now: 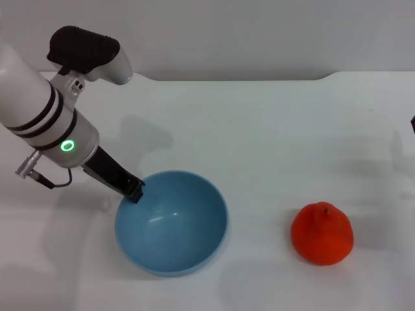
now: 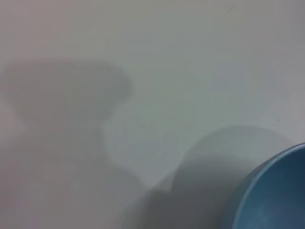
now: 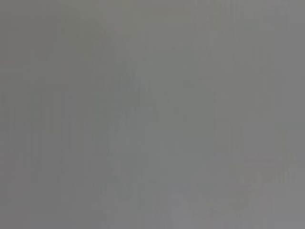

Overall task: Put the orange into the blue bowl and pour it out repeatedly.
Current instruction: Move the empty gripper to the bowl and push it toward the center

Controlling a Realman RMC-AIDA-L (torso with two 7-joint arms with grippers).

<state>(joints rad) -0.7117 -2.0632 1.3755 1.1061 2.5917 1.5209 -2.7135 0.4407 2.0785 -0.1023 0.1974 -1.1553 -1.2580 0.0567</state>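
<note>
One left gripper (image 1: 135,192) at blue bowl (image 1: 194,256) rim | orange (image 1: 322,234) well apart

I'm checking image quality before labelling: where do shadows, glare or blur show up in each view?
Head view: sharp, with soft shadows beside the left gripper and under the orange, and a faint highlight inside the blue bowl. Left wrist view: soft focus, a broad arm shadow across the table, bowl rim blurred at the corner. Right wrist view: a featureless grey blur, nothing readable.
</note>
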